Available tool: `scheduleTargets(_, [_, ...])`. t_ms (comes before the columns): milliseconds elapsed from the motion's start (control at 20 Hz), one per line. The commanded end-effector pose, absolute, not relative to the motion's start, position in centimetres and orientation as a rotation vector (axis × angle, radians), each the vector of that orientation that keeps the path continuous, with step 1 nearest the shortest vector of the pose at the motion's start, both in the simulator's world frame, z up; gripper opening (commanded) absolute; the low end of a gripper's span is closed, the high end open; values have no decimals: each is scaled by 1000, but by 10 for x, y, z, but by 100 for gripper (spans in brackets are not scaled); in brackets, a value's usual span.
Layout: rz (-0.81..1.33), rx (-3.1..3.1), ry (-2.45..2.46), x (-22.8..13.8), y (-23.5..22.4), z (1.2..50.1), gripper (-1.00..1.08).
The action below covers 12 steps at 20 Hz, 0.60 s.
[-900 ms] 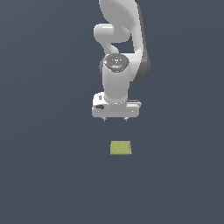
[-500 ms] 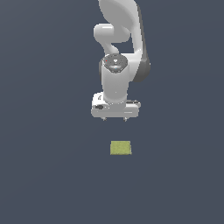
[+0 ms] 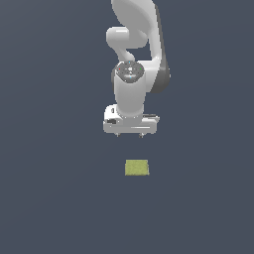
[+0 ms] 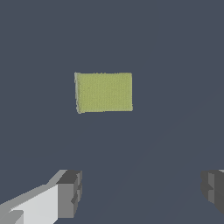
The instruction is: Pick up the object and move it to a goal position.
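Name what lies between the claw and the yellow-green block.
Nothing: in the exterior view, only bare dark floor separates the claw from the yellow-green block.

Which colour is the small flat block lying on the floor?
The block is yellow-green, olive-lime, faintly mottled; the wrist view shows it best.

yellow-green block [image 3: 136, 168], white arm [image 3: 131, 89], slate floor [image 3: 49, 188]

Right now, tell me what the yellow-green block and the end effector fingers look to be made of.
Yellow-green block: matte with a fine mottled grain, foam-like or felt-like; being a render, the material stays open. End effector fingers: flat grey, hard-edged pads on a white body, suggesting plastic or painted metal; no gloss shows.
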<state>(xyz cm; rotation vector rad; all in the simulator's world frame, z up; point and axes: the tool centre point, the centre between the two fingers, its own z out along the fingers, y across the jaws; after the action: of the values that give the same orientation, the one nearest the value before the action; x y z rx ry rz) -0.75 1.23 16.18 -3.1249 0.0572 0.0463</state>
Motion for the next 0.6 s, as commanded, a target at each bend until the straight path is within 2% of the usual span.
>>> scheduleTargets(0, [47,-3125,66,-7,12,161,100])
scheduleTargets(550, [48,-3112,260,0,15,154,100])
